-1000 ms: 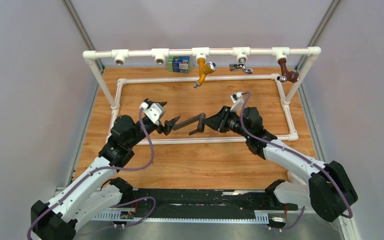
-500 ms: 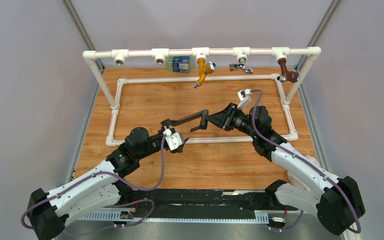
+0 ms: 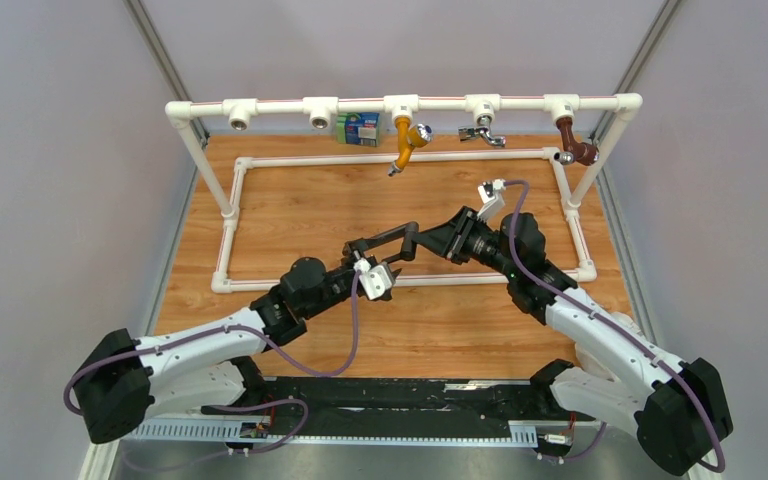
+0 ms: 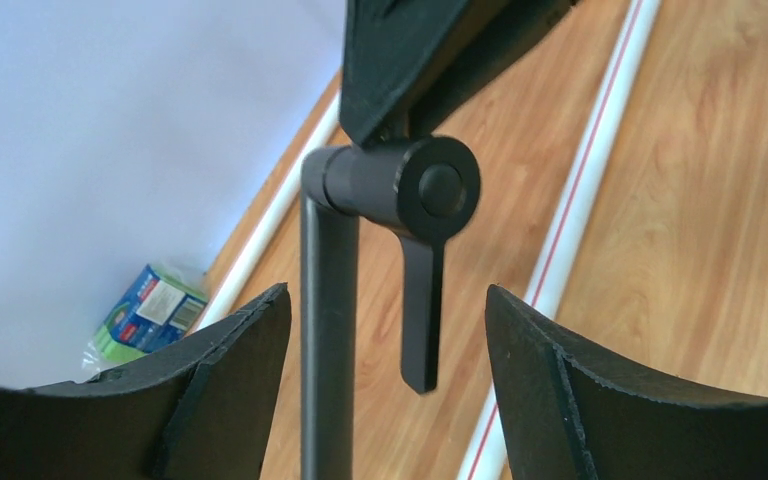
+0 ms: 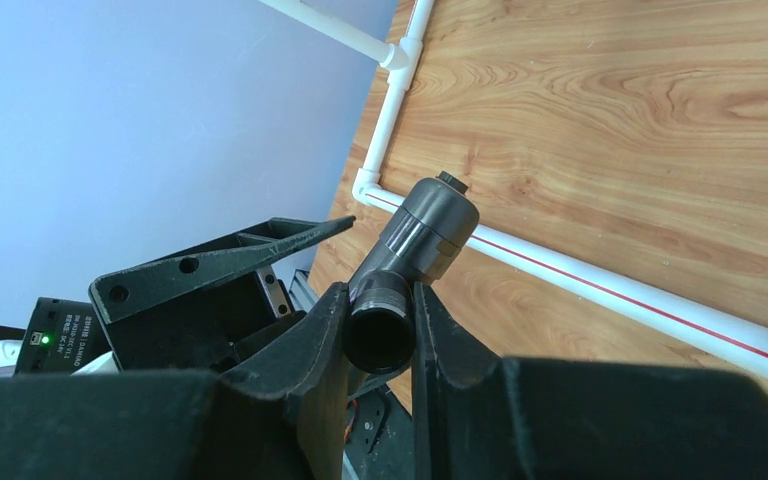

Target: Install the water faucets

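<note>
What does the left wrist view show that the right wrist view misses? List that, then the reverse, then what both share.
Left wrist only: the black faucet's lever handle hanging down, and a blue-green box. Right wrist only: the faucet's open end clamped in the right end effector, and a white pipe elbow. Both: faucet, wooden board, white pipe frame.

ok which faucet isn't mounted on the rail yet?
The black faucet, clamped in the right gripper above the board. The orange tap, chrome tap and brown tap all hang from the top white pipe.
</note>
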`<state>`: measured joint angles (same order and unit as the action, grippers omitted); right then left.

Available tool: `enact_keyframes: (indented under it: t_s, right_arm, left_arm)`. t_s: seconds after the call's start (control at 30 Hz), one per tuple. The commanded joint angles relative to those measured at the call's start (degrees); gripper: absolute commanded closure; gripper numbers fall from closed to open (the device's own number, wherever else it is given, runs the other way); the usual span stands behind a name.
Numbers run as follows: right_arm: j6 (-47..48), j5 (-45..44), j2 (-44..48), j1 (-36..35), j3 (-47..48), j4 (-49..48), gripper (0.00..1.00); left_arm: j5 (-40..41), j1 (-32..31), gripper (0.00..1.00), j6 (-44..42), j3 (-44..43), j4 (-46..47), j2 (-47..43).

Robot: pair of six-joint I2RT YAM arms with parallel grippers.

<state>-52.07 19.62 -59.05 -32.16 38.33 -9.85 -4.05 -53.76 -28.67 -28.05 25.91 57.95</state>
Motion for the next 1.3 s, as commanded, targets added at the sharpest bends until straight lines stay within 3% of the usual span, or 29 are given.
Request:
enact_keyframes:
  t_s: [0.0,0.4,0.7,0.83,0.87,0.93,1.03,1.1,1.17,1.27]
  right_arm:
    - [-3.8,0.7,1.9,0.2,2.2,-4.6,1.00]
    - [-5.0,1.0,1.9,0.2,1.2,-3.5,1.00]
    - [-5.9,1.9,0.9,0.2,1.1,-3.2,1.00]
    - [-5.8,2.3,0.5,0.2,1.0,-3.0,1.00]
    - [-5.6,2.4,0.3,0.2,1.0,-3.0,1.00]
    - [-4.8,2.1,0.3,0.2,0.9,-2.5,0.91]
    - [-1.9,0.6,0.9,0.3,1.3,-1.3,0.62]
    - [1.5,0.0,1.4,1.2,2.3,0.7,0.48]
    - [5.0,-0.1,2.4,1.9,2.5,0.7,0.37]
    - [12.2,-0.5,4.2,2.3,3.4,0.7,0.31]
  left_arm:
    - [2.5,-0.6,0.24,0.1,0.1,16.6,4.4]
    - [-3.8,-1.2,0.39,0.8,-4.4,20.8,10.3]
    - [-4.4,-1.3,0.57,2.8,-5.0,21.3,11.7]
    - [-4.0,-1.3,0.74,4.2,-4.9,22.3,11.5]
    - [-3.9,-1.3,0.86,4.8,-5.0,22.3,11.3]
    - [-2.5,-1.4,1.00,5.9,-5.2,21.6,11.0]
    - [3.5,-1.3,1.00,10.5,-6.9,16.7,9.2]
    - [6.1,-1.1,1.00,13.6,-8.4,10.9,7.6]
    - [6.6,-0.6,1.00,16.4,-9.5,5.6,6.2]
    - [4.9,1.5,1.00,21.1,-10.4,-0.4,3.3]
